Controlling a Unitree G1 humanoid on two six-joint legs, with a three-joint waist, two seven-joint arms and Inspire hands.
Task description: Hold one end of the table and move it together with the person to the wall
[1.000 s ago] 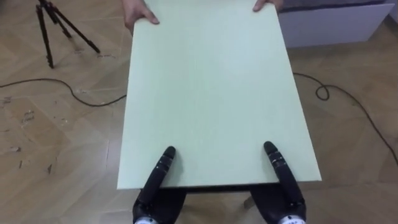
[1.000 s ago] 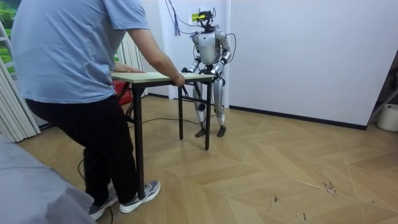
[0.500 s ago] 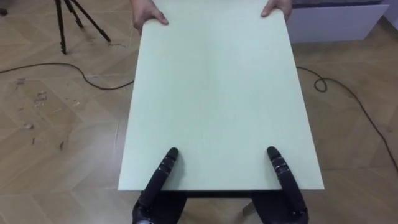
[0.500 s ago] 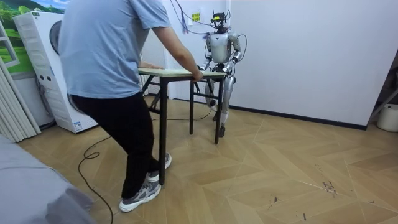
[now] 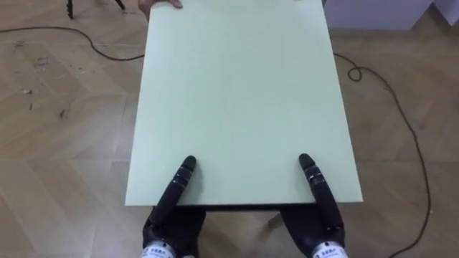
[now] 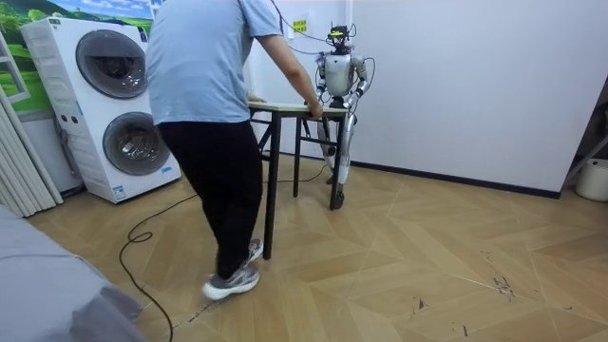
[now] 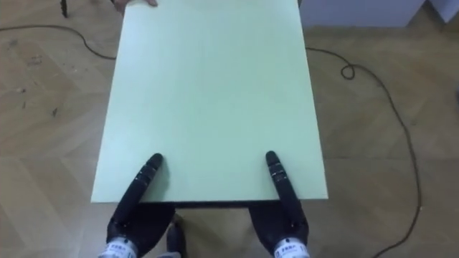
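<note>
My left hand (image 5: 166,223) sits at the near short edge of the table (image 5: 237,93), its thumb lying straight along the pale green top. What the rest of that hand does under the edge I cannot tell. My right hand (image 5: 319,231) mirrors it at the same edge, thumb flat on the top and the rest tucked out of sight below. The two are set well apart, one to either side of the table's middle line, and neither reaches further in than the other.

From both hands the table lies straight ahead. Its long axis runs directly away from me, so I have one short end and the person (image 6: 204,85) has the other. One of the person's hands (image 5: 159,3) rests on the far left corner.

In the room view I stand upright close to the white wall. The table stretches between us, and the person is in mid-stride at their end, near the stacked washing machines (image 6: 119,104). Whether the table's legs are clear of the floor I cannot tell.

I judge the carry will run along that long axis, so both my hands should share the load evenly and keep the top level. A cable (image 5: 380,93) lies on the wooden floor to my right of the table, and I would watch for it underfoot.
</note>
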